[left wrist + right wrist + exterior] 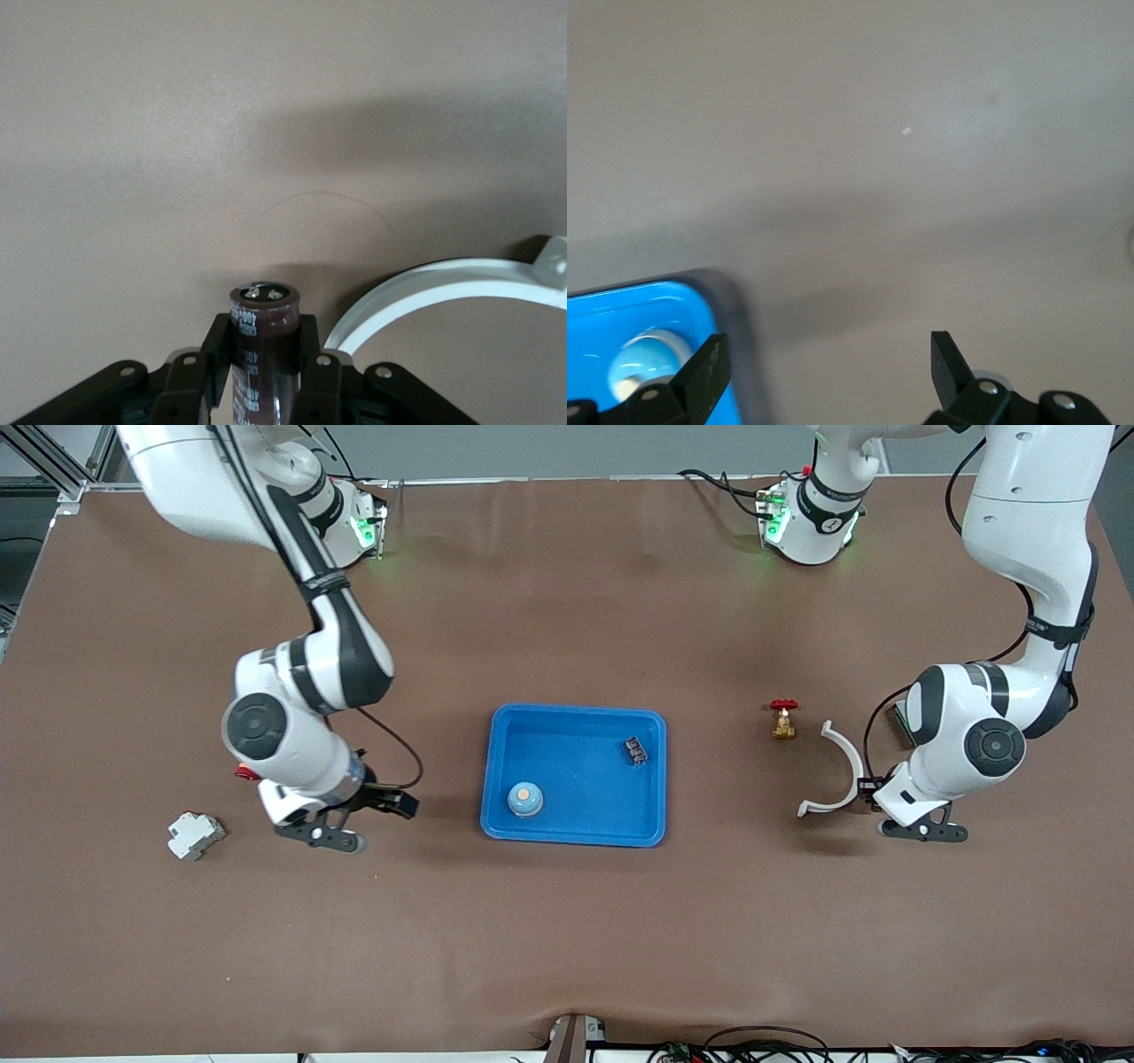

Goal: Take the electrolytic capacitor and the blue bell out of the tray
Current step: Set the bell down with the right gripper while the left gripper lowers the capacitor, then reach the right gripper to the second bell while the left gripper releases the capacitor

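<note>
In the left wrist view my left gripper [263, 333] is shut on a dark brown capacitor [262, 354] with white print, held upright between the pads. In the front view this gripper [921, 829] hangs low over the table beside a white curved clamp [842, 766], and the hand hides the capacitor. The bell [525, 800], light blue with a pale button, sits in the blue tray [571, 709]. My right gripper [332, 833] is over bare table beside the tray, toward the right arm's end. It [828, 354] stands open with nothing between its fingers, and the bell [642, 359] shows past one finger.
A small dark part [635, 750] lies in the tray's corner. A brass valve with a red handle [783, 719] stands between the tray and the clamp. A white breaker [195, 835] lies toward the right arm's end. A red item [245, 772] peeks out from under the right arm.
</note>
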Robot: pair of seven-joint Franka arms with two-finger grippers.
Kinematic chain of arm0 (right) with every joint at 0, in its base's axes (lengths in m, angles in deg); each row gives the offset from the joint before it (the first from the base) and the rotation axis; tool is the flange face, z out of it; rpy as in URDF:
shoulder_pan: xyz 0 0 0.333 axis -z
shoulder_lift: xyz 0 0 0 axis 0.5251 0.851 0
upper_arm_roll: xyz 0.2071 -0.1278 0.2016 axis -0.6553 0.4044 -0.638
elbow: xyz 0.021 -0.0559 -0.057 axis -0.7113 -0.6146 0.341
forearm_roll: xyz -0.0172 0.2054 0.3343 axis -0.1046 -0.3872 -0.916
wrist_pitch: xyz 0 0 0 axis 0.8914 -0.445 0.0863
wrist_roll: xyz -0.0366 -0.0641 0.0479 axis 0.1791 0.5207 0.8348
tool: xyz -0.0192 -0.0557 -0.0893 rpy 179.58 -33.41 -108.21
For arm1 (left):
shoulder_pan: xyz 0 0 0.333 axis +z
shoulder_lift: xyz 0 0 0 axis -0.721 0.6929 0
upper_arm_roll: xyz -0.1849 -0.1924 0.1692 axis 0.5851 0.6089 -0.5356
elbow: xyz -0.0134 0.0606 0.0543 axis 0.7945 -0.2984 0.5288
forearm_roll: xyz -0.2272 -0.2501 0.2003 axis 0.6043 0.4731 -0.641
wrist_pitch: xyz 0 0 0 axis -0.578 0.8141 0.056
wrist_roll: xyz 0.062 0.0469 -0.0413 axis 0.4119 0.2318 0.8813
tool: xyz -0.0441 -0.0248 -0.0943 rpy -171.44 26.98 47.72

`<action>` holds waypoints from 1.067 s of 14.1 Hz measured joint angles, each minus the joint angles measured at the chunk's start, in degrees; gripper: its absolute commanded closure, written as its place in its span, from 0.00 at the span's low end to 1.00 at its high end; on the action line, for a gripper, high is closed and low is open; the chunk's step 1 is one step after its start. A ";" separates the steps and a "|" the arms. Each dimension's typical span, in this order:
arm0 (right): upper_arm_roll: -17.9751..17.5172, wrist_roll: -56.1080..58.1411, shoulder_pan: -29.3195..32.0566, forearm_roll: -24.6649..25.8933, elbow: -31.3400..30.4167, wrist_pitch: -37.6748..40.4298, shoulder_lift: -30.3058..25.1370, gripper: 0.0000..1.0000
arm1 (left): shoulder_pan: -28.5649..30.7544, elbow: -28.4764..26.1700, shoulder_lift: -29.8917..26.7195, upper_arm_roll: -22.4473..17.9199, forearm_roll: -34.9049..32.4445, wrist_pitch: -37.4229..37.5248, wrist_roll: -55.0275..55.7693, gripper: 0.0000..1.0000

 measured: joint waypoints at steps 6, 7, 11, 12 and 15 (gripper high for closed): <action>0.00 -11.90 -5.60 0.01 4.42 -0.73 5.31 0.00 | 2.59 -0.01 1.18 -0.02 -0.29 -0.43 -1.37 0.98; 0.00 -14.03 -6.72 0.02 5.26 -0.96 6.20 0.00 | 2.61 -0.01 1.29 -0.01 -0.29 -0.47 -1.37 0.98; 0.05 -19.99 -9.70 0.08 7.04 -3.47 9.03 0.00 | 2.59 -0.01 1.56 0.21 -0.29 -0.51 -1.37 0.97; 0.06 -20.93 -10.17 0.09 7.20 -4.16 9.59 0.00 | 2.59 -0.01 1.59 0.21 -0.29 -0.51 -1.37 0.97; 0.12 -24.74 -11.83 0.27 7.63 -5.92 11.43 0.00 | 2.60 -0.01 1.73 0.21 -0.29 -0.51 -1.37 0.97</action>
